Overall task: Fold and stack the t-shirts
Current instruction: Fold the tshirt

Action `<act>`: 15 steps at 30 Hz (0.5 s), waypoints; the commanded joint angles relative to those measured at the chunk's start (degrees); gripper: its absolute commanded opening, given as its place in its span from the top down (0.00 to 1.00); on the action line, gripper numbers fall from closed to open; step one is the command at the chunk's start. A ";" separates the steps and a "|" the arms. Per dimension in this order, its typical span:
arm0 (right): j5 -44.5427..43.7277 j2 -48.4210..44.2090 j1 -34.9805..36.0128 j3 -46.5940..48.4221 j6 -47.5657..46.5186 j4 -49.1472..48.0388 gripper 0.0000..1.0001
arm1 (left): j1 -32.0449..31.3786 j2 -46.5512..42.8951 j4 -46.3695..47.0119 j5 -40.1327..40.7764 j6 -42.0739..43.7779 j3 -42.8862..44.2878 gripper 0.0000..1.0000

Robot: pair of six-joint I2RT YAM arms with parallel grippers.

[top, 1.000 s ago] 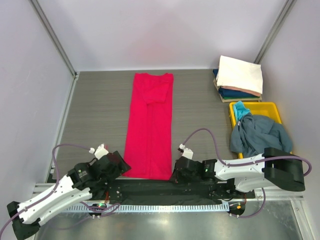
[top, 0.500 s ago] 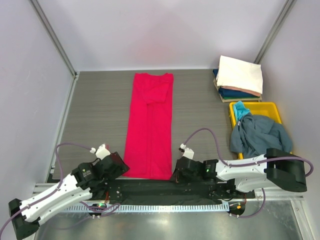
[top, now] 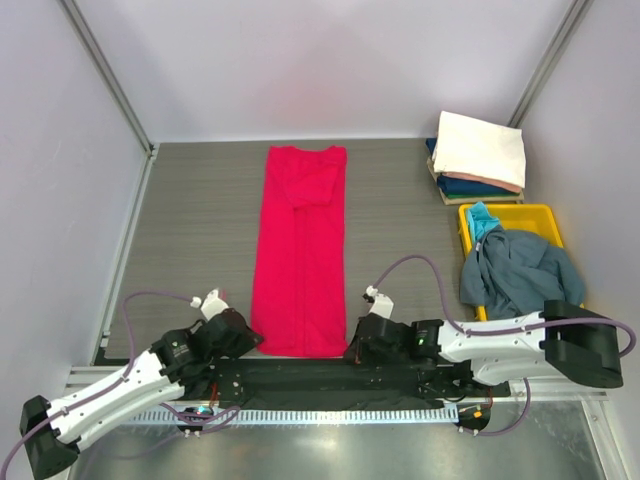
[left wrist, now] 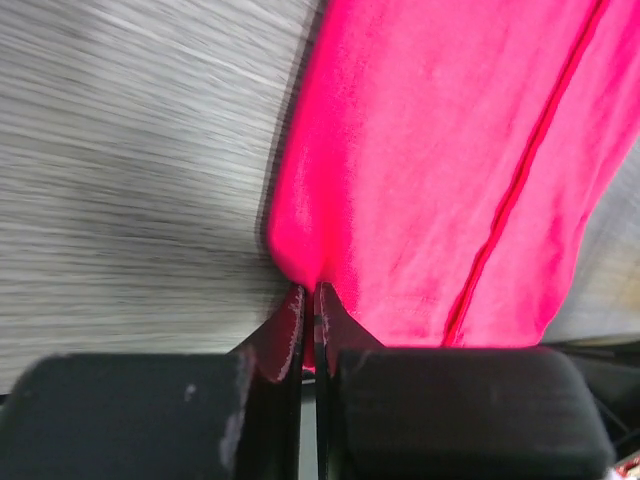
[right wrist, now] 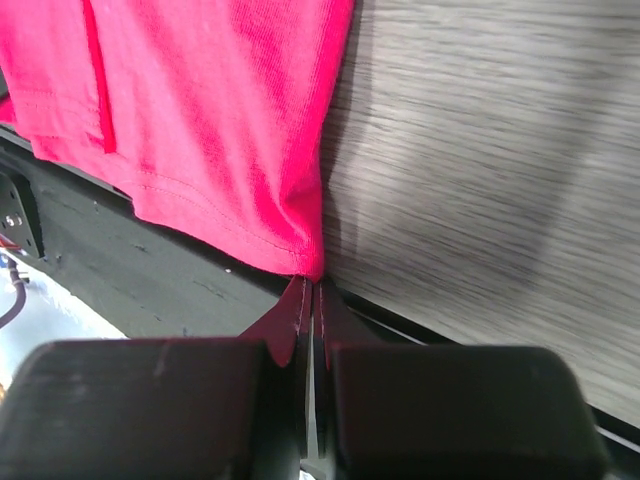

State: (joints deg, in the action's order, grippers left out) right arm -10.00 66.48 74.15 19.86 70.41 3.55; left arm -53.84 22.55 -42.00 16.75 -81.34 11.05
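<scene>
On the table (top: 200, 220), crimson-pink t-shirt (top: 300, 260) lies lengthwise, collar far

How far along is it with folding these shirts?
Done: a folded stack topped by a cream-white cloth shirt. In hand: the crimson-pink cloth t-shirt, near corners pinched by the left fingers and right fingers. Left: a crumpled slate blue-grey shirt and teal shirt in the yellow plastic tray.

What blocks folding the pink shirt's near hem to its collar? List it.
Nothing visible. Left hand and right hand grip the pink shirt by its near corners; its surface is bare; folded stack and yellow tray sit aside, right.
</scene>
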 commanded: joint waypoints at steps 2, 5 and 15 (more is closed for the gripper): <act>-4.41 -4.77 -0.06 -0.08 0.07 5.05 0.99 | 0.14 1.80 4.47 -5.23 1.88 -0.16 1.00; -5.55 -10.04 -0.06 0.80 0.25 11.02 0.99 | 0.06 2.59 3.59 -7.34 1.98 2.30 1.00; -9.59 -16.39 -0.32 7.38 -6.24 17.63 0.99 | -0.03 11.18 -1.33 -4.63 8.55 15.39 1.00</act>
State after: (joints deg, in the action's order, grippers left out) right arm -15.03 48.64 74.13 22.76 67.99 19.88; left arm -53.87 29.69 -41.82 10.22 -77.56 21.45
